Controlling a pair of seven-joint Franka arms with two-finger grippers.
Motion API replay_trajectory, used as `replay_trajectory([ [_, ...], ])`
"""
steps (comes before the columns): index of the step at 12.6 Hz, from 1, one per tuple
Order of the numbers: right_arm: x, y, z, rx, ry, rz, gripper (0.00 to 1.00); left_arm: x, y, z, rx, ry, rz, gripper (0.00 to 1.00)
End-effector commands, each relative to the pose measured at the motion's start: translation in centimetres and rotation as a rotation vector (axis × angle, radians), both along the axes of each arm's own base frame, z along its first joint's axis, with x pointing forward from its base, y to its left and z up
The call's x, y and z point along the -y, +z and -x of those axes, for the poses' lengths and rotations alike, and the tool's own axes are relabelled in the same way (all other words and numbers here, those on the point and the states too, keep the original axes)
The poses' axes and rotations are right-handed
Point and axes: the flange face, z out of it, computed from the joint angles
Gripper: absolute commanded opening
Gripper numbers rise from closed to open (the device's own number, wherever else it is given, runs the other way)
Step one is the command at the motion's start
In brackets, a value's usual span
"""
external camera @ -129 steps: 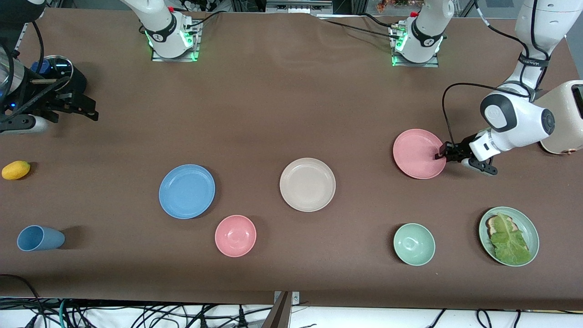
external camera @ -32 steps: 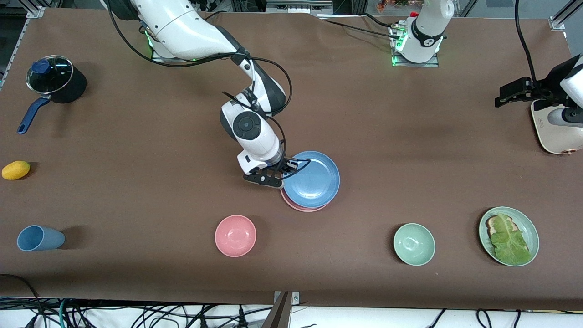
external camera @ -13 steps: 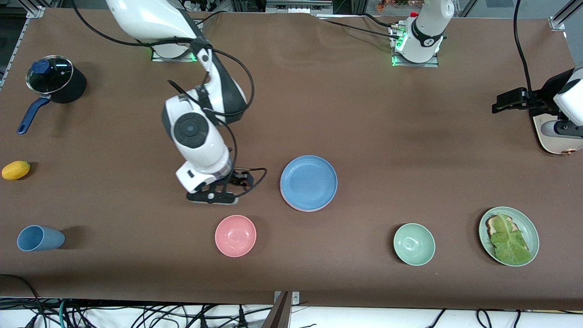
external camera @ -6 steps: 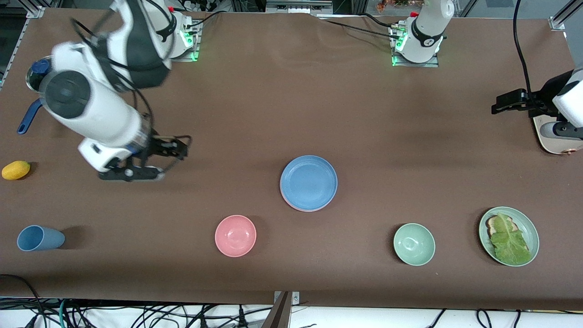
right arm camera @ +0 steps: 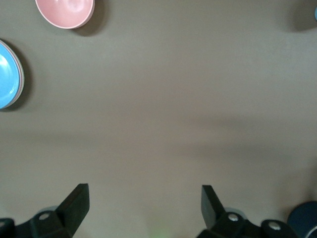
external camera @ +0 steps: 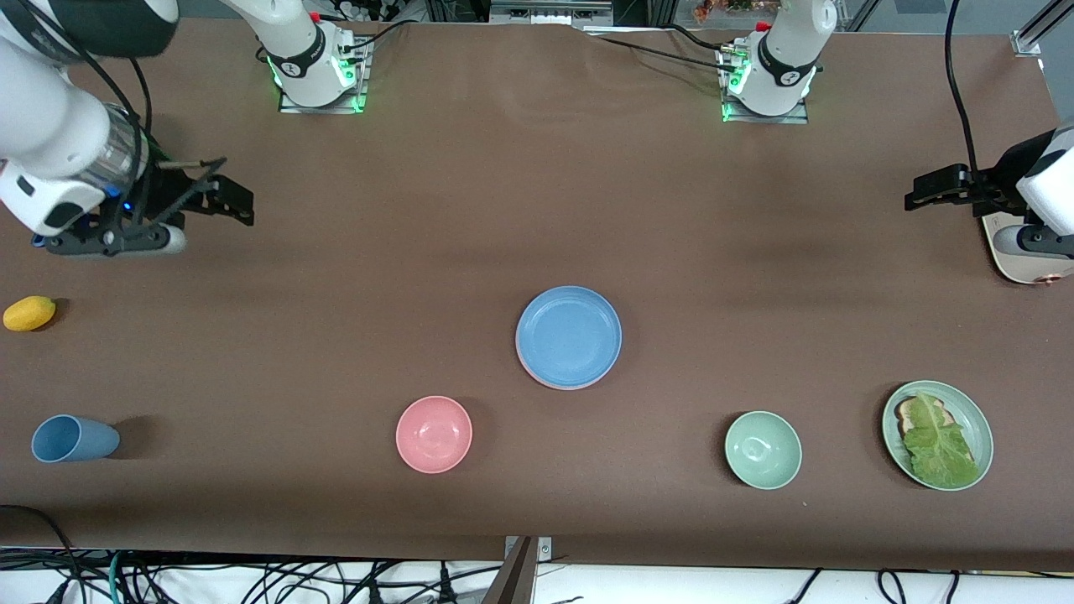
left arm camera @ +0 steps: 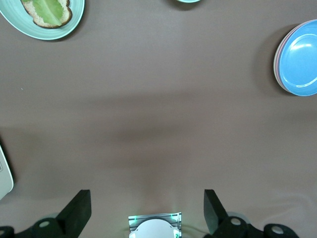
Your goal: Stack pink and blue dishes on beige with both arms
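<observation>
Sitting mid-table, blue plate (external camera: 569,335) topping the pink plate (external camera: 550,383) whose rim is peeking out beneath, beige one hidden; hanging empty with fingers spread wide, right gripper (external camera: 205,201) over the right arm's end, left gripper (external camera: 927,186) over the left arm's end.

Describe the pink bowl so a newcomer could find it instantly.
Start at the stack topped by the blue plate mid-table. The pink bowl sits nearer the front camera, toward the right arm's end. Unlike the mint-green bowl, it is salmon pink.
</observation>
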Motion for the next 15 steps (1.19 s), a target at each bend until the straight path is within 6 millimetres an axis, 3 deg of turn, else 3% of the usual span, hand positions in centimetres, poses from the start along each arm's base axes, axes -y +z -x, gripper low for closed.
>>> replay_trajectory([
  [1,0.6,1.7,1.7,0.020,0.047,0.019,1.00,0.0,0.3,0.0,0.005,-0.016,0.025,1.00],
  [15,3.5,5.7,1.0,0.071,-0.007,0.023,1.00,0.4,0.4,0.0,0.007,-0.022,0.025,1.00],
])
